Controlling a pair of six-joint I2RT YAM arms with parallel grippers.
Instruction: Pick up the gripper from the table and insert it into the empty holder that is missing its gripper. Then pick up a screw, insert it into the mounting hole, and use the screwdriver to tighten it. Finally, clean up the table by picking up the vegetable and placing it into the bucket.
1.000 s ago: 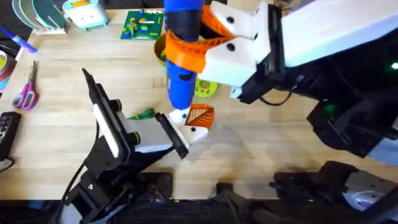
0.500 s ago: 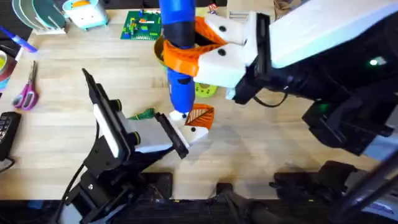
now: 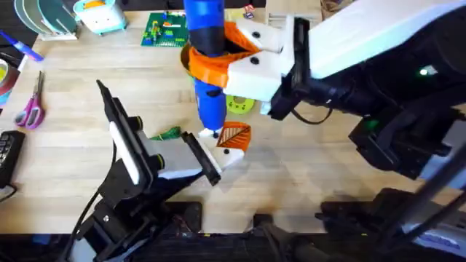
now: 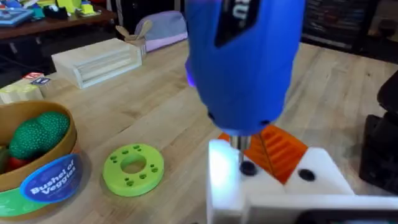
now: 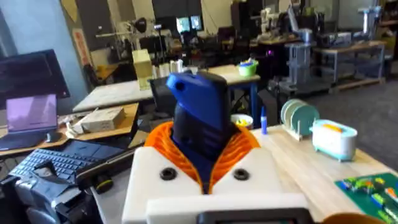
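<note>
The screwdriver (image 3: 207, 65) stands upright over the white holder (image 3: 227, 155), its metal tip at the mounting hole beside the fitted orange gripper (image 3: 234, 134); the screw-tightening step is judged to be in hand. The right hand (image 3: 218, 62) grasps the screwdriver body, while the left arm (image 3: 191, 164) holds its own holder above the worktop (image 3: 306, 160). The next move calls for steady downward pressure; the vegetable (image 3: 167, 133) lies near, not yet in the bucket (image 4: 34, 165).

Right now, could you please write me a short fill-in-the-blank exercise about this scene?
1. The right end effector grips the ____ screwdriver.
2. The screwdriver stands ____, tip down on the white holder.
3. The green disc lies ____ the bucket.
4. The small green vegetable lies on the ____.

Missing: blue; upright; beside; table
</note>
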